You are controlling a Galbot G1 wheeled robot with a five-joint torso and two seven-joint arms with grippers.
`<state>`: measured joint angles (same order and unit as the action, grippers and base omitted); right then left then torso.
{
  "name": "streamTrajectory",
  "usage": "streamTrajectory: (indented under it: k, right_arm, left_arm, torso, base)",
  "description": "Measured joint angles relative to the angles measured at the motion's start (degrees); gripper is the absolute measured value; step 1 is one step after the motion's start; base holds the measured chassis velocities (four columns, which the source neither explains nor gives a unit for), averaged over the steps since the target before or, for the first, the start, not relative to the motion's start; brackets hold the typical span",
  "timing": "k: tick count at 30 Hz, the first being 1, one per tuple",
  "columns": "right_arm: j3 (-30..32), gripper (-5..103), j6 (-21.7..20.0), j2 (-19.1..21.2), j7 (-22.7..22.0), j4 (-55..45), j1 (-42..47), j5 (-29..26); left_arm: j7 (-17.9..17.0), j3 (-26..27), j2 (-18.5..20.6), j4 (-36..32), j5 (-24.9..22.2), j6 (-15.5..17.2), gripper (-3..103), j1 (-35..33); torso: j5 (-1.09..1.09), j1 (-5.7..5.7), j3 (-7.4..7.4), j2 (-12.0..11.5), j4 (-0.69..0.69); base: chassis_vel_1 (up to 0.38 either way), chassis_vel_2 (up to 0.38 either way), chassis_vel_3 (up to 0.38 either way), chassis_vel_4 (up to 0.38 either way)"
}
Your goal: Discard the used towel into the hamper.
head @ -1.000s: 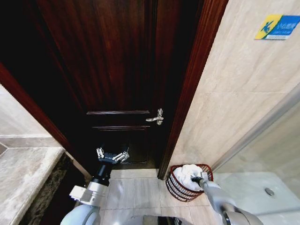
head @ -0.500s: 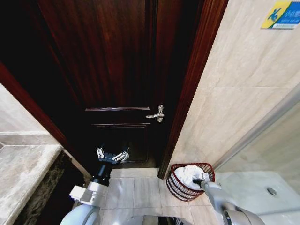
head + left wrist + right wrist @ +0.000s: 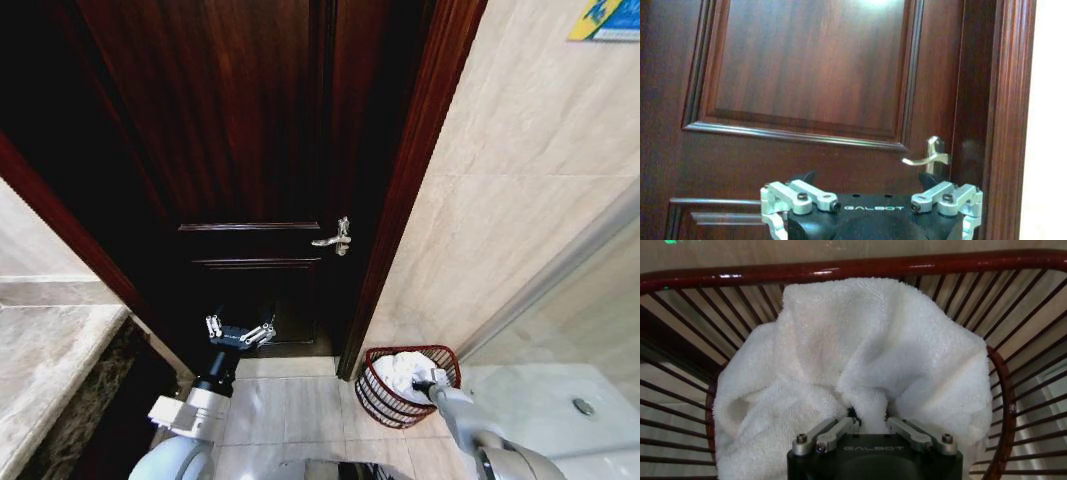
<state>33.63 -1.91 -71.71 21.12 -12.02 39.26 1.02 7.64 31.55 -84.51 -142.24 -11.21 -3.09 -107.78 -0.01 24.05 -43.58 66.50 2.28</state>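
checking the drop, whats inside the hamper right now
A white towel fills the hamper, bunched up with the right gripper shut on a fold of it. The towel covers the hamper's bottom, so anything beneath cannot be seen.

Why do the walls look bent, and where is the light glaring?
Head view: the wide lens bows the door frame and the tiled wall outward. Left wrist view: a lamp glares off the top of the door. Right wrist view: highlights streak the hamper rim; the towel is evenly lit.
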Motion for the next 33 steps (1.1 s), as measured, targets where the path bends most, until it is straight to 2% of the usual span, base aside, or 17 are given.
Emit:
streamTrajectory:
  k: [18, 22, 24, 25, 29, 32, 33]
  right_arm:
    - [-0.3, 10, -0.1, 0.4, 0.3, -1.2, 0.1, 1.6]
    - [-0.4, 8, -1.4, 0.3, 1.3, -7.0, 2.8, 2.1]
    - [-1.1, 16, -3.0, 0.8, 2.6, -13.7, 6.3, 0.9]
    - [-1.1, 16, -3.0, 0.8, 2.6, -13.7, 6.3, 0.9]
    - [-2.0, 37, -5.2, 2.8, 3.9, -23.1, 10.4, -0.9]
    - [-2.3, 43, -5.8, 3.9, 4.0, -25.9, 12.3, -1.9]
    - [-2.5, 54, -6.3, 4.6, 4.2, -28.3, 13.7, -2.9]
  left_arm:
    - [0.0, 0.0, 0.0, 0.0, 0.0, 0.0, 100, 0.0]
    - [0.0, 0.0, 0.0, 0.0, 0.0, 0.0, 100, 0.0]
    - [0.0, 0.0, 0.0, 0.0, 0.0, 0.0, 100, 0.0]
    - [0.0, 0.0, 0.0, 0.0, 0.0, 0.0, 100, 0.0]
    - [0.0, 0.0, 0.0, 0.0, 0.0, 0.0, 100, 0.0]
    - [0.0, 0.0, 0.0, 0.0, 0.0, 0.0, 100, 0.0]
    - [0.0, 0.0, 0.0, 0.0, 0.0, 0.0, 100, 0.0]
  torso:
    - [-0.01, -2.24, 2.78, -5.0, 0.0]
    - [0.0, -2.69, 3.36, -6.1, 0.0]
    - [0.02, -2.86, 3.59, -6.5, -0.03]
    - [0.02, -2.86, 3.59, -6.5, -0.03]
    - [0.05, -2.9, 3.68, -6.6, 0.02]
    - [0.06, -2.89, 3.66, -6.6, 0.02]
    - [0.06, -2.87, 3.64, -6.5, 0.01]
  base:
    - [0.0, 0.0, 0.0, 0.0]
    - [0.0, 0.0, 0.0, 0.0]
    - [0.0, 0.0, 0.0, 0.0]
    - [0.0, 0.0, 0.0, 0.0]
    - [0.0, 0.0, 0.0, 0.0]
    - [0.0, 0.0, 0.0, 0.0]
    - [0.0, 0.0, 0.0, 0.0]
